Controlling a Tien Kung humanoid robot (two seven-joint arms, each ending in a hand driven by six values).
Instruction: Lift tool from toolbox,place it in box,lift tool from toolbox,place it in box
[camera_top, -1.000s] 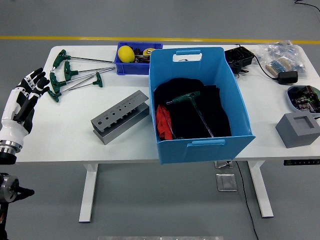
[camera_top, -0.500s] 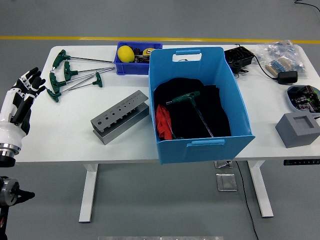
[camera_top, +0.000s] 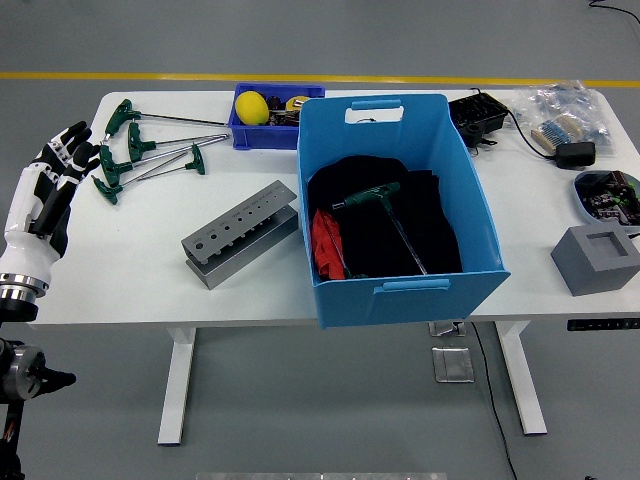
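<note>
The left hand (camera_top: 45, 195) is positioned at the table's (camera_top: 130, 270) 9 o'clock edge, fingers extended and relaxed, with nothing grasped. Five green T-handle tools (camera_top: 135, 150) are laid on the table at 10 o'clock, just beside the fingertips and apart from the grey tool holder (camera_top: 240, 232). One T-handle tool (camera_top: 385, 215) is contained in the blue box (camera_top: 395, 290), on black fabric.
</note>
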